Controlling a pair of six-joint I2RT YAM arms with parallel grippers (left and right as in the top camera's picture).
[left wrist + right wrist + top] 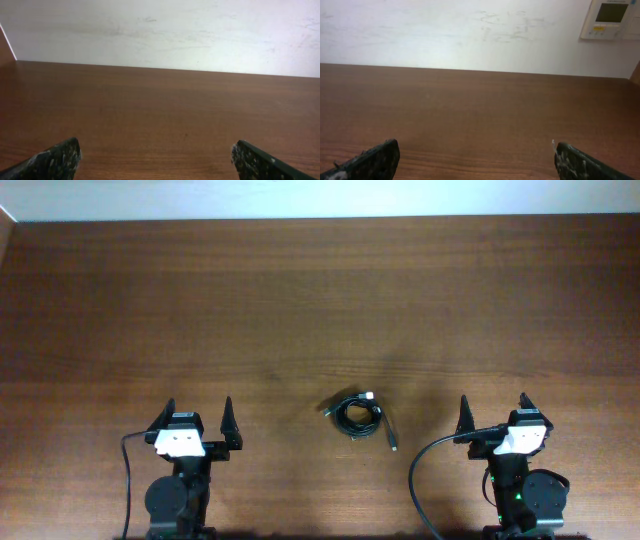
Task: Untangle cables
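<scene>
Seen from overhead, the left gripper (199, 412) sits at the near edge of the table (300, 290), jaws spread wide, nothing between them, touching nothing. Right gripper (494, 409) same: fully released, empty. The cables (357, 414) lie as one small black coil on the wood between the two arms, nearer the right one but well apart from both; a silvery plug end (368, 395) pokes out at the top, one loose tail (389, 436) trails toward the near edge. A thicker black arm cable (425, 470) loops beside the right arm, another (126, 470) by the left.

Left wrist view: both fingertips (57, 157) at the frame corners, spread apart, bare wood between, pale wall (160, 30) behind.

Right wrist view: fingertips (375, 159) wide apart, bare wood, a wall control panel (612, 19) top right. Cables not visible in either wrist view.
</scene>
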